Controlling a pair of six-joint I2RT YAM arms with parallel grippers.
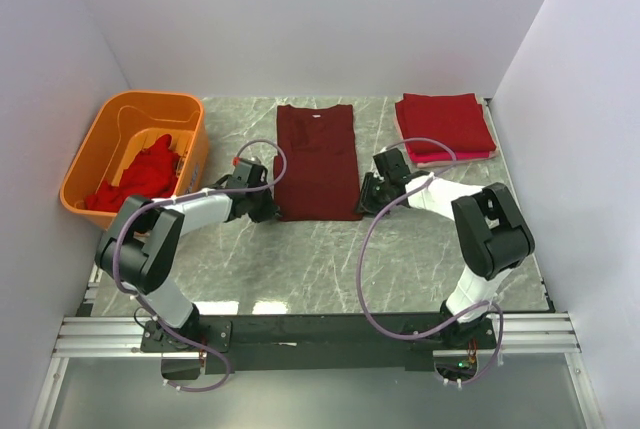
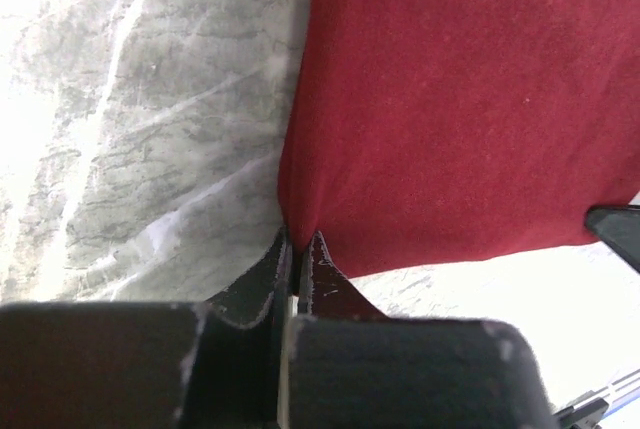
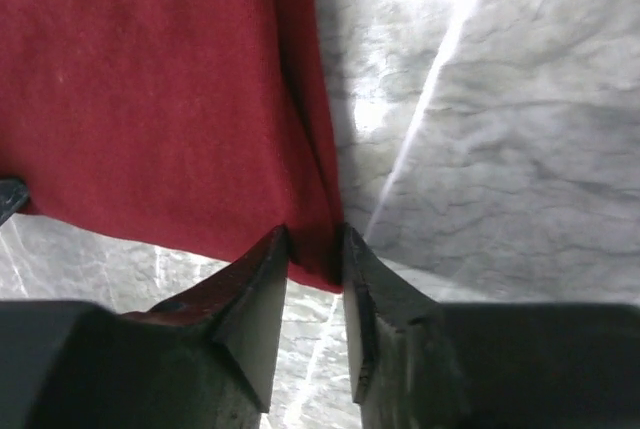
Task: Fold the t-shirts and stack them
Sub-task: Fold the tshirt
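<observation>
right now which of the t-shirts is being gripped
The dark maroon t-shirt lying mid-table: the left gripper pinches a near corner and the right gripper is closing on the other. The folded stack at far right and the red shirts in the orange tub are untouched.

This looks like a robotics lab cell: plain white panels (image 1: pixel 320 19) close in a marble-pattern table (image 1: pixel 300 259) on three sides, and an aluminium rail (image 1: pixel 100 334) along the frame's bottom carries two cabled robot arms (image 1: pixel 150 239).

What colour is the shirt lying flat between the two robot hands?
Dark maroon, plain with no pattern. The t-shirt shows best in the top external view.
</observation>
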